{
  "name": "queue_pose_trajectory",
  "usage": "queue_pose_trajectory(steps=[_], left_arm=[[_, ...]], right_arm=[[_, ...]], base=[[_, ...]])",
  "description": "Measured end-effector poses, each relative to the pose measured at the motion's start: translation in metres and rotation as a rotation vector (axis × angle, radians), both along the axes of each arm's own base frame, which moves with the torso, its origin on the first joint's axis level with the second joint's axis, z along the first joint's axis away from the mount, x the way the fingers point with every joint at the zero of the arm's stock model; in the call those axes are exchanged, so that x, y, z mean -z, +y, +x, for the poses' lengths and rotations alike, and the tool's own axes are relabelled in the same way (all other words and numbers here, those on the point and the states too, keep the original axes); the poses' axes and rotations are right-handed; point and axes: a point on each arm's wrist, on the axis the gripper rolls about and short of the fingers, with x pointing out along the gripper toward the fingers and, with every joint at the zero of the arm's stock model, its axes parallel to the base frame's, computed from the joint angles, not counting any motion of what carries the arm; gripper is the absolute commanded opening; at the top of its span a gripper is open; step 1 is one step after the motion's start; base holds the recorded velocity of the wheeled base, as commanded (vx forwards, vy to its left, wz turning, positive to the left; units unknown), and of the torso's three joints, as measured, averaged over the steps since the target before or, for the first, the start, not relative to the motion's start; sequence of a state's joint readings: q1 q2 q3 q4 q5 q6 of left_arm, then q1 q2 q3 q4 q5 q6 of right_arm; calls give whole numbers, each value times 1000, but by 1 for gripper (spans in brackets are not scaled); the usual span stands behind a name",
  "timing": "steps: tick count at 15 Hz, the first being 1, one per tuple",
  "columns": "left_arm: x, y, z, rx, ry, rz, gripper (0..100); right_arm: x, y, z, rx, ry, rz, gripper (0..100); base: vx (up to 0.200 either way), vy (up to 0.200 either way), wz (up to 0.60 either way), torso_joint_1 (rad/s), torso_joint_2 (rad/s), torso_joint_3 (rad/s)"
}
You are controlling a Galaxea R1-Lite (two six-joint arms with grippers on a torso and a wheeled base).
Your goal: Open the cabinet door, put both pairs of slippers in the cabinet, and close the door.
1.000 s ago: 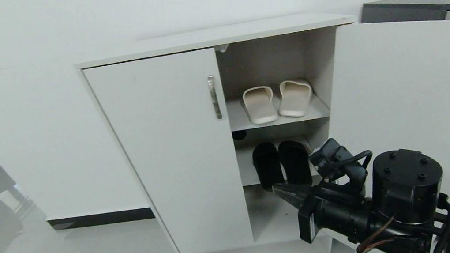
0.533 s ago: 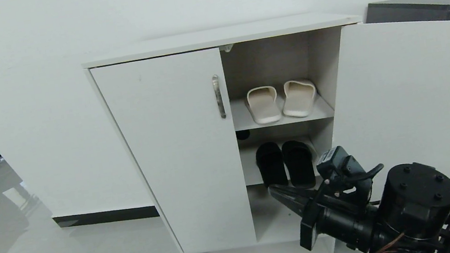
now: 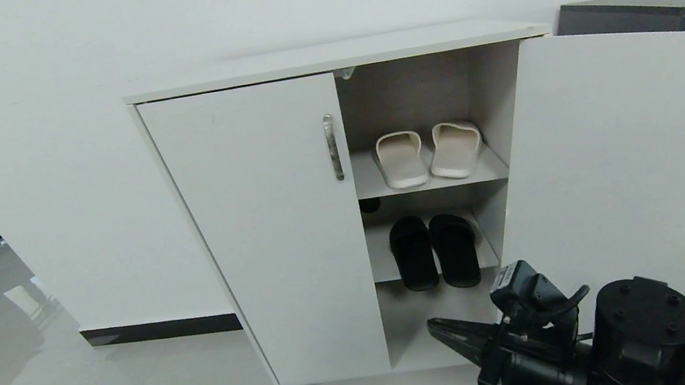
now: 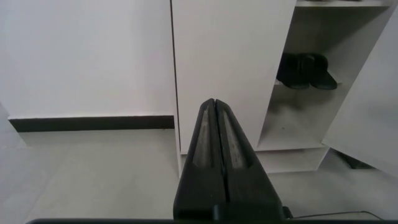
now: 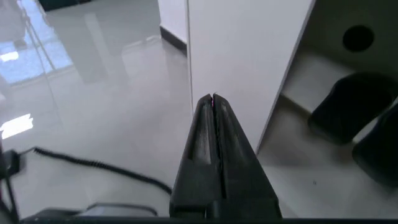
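Right pincer (image 3: 435, 324): closed, empty, held level, low before the open cabinet (image 3: 322, 58) | Left pincer (image 4: 214, 102): closed, empty

Head camera high, facing the cabinet (image 3: 329, 56) front, both wrist cameras low, nearer, sharing its black slippers (image 4: 298, 68)

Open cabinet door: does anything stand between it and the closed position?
Likely yes: the right gripper, shut, and its arm sit low in front of the open compartment, apparently in the swing path of the open door. The white slippers and black slippers lie inside on their shelves.
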State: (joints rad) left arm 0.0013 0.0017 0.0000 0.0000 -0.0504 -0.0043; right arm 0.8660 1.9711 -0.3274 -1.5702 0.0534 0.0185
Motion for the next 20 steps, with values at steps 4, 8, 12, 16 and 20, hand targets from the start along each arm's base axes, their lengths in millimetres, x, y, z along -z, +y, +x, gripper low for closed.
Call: queue_pose_trajectory(steps=[4, 8, 12, 16, 20], left_arm=[[0, 0, 0, 2, 0, 7, 0], [0, 0, 0, 2, 1, 6, 0], [0, 0, 0, 2, 0, 6, 0], [0, 0, 0, 3, 0, 6, 0], [0, 0, 0, 3, 0, 6, 0]], right_arm=[[5, -12, -25, -42, 39, -49, 0], [6, -19, -34, -30, 54, -68, 0], [8, -19, -32, -23, 79, -63, 0], [11, -17, -31, -22, 88, -66, 0], [13, -17, -30, -22, 92, -71, 0]], base=[[0, 0, 0, 0, 0, 0], [0, 0, 0, 15, -49, -40], [0, 0, 0, 91, -290, -270], [0, 0, 0, 165, -528, -300], [0, 0, 0, 183, -470, -288]])
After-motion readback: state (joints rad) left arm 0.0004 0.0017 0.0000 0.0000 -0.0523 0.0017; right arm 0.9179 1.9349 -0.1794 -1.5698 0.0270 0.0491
